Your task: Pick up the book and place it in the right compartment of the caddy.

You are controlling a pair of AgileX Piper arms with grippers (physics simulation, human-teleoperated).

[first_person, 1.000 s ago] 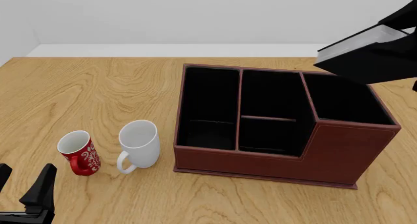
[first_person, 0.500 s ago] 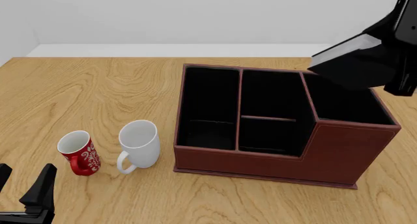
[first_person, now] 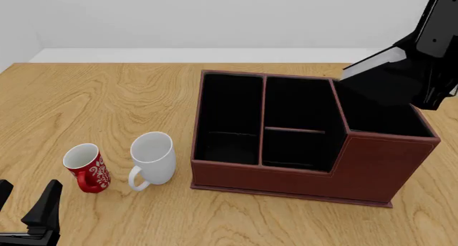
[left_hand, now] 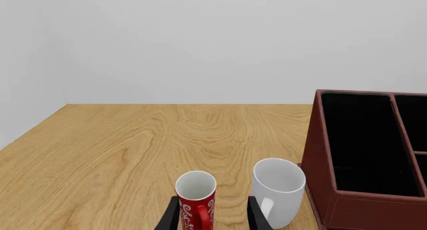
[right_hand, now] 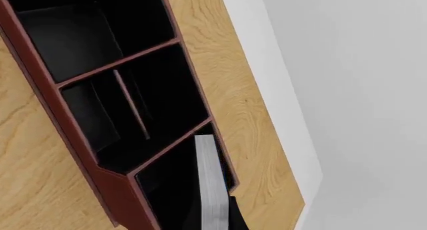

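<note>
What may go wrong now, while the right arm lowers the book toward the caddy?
1. The book hangs tilted over the right compartment; its lower corner might catch the divider wall or back rim of the caddy and wedge instead of dropping in.
2. If the right gripper releases now, the book could tip into the middle section.

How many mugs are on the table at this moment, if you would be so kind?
2: a red mug near the front left, and a white mug right of it, beside the caddy. None appear hidden.
</note>
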